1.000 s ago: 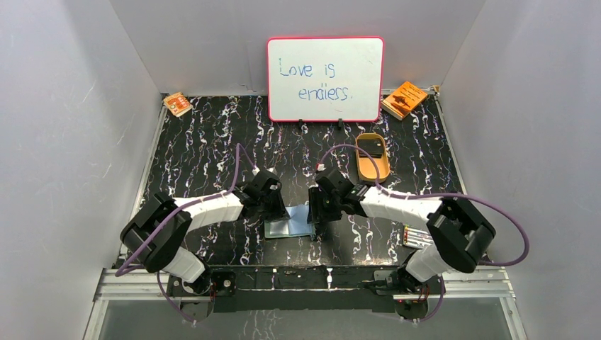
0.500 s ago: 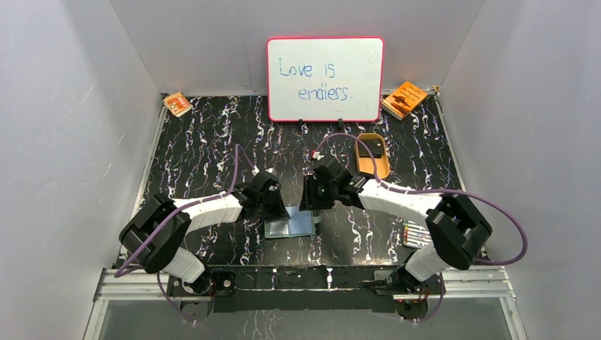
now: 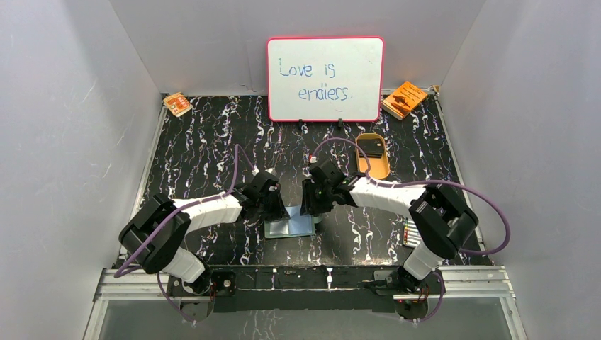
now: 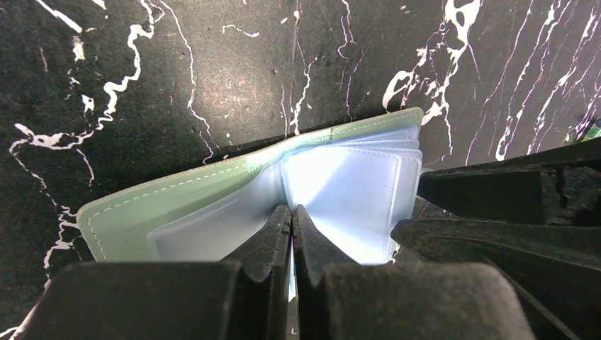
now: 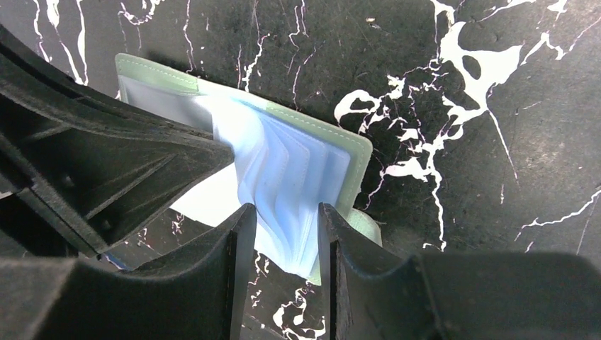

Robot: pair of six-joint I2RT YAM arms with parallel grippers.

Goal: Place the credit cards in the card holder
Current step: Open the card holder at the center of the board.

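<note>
Near the front centre of the black white-veined marble-pattern table point(image 3: 205, 142) we see the flat grey-green rectangular card holder point(image 3: 290, 225), lying open with its pale blue-white plastic leaves up. It sits between the two arm heads.

The left gripper point(image 4: 291, 212) is clenched, its fingertips point(image 4: 273, 230) pressed together right at the holder's centre fold. We cannot tell if a leaf is pinched between them. The left wrist view shows the green stitched cover point(image 4: 177, 195) flat on the table to the left, and the leaves fanned to the right.

The right gripper point(image 5: 283, 212) comes in from the right, and its black fingers point(image 5: 241, 241) stand parted, with the fanned leaves showing in the gap. We cannot tell whether they clamp the leaves or only straddle them. The holder's right cover edge point(image 5: 347, 152) lies flat just beyond.

The small dark rectangular credit cards point(image 3: 370, 146) lie in the tan oval tray point(image 3: 373, 172), which is far right of the holder and well apart from both grippers.

At the far edge a pink-framed whiteboard point(image 3: 324, 78) stands upright, reading "Love is endless". One orange booklet point(image 3: 178, 104) lies at the far left corner and another point(image 3: 404, 99) at the far right. A small multicoloured striped item point(image 3: 411, 234) sits near right, too small to identify.
</note>
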